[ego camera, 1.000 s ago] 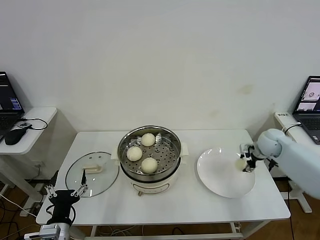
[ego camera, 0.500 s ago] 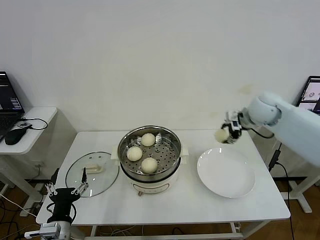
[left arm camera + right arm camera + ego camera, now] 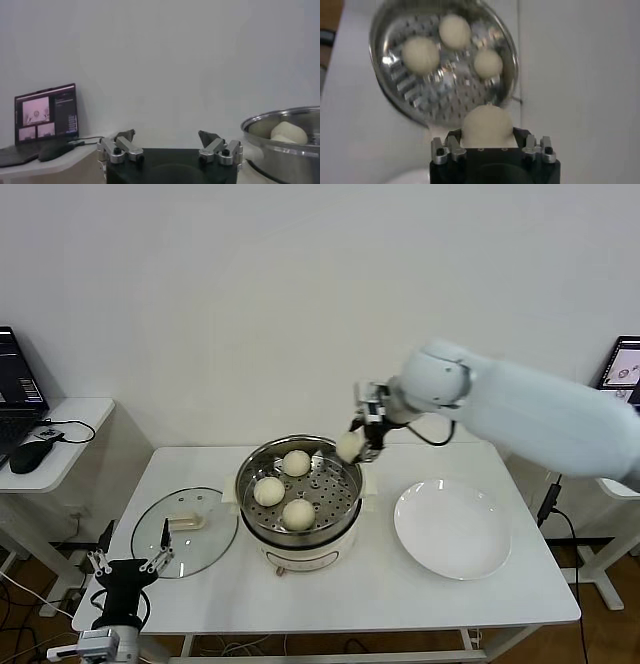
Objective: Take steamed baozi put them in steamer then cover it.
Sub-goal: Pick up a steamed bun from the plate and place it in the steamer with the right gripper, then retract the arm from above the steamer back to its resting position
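Baozi number four rides clamped in my right gripper, over the steamer rim. Next I lower it onto the bare tray spot below. Left gripper waits with jaws apart.

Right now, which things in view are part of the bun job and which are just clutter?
Job:
- bun in right gripper, over the steamer rim
- three buns on its tray
- glass lid on the table
- white plate
- left gripper, open, waiting

Clutter:
- laptops
- mouse
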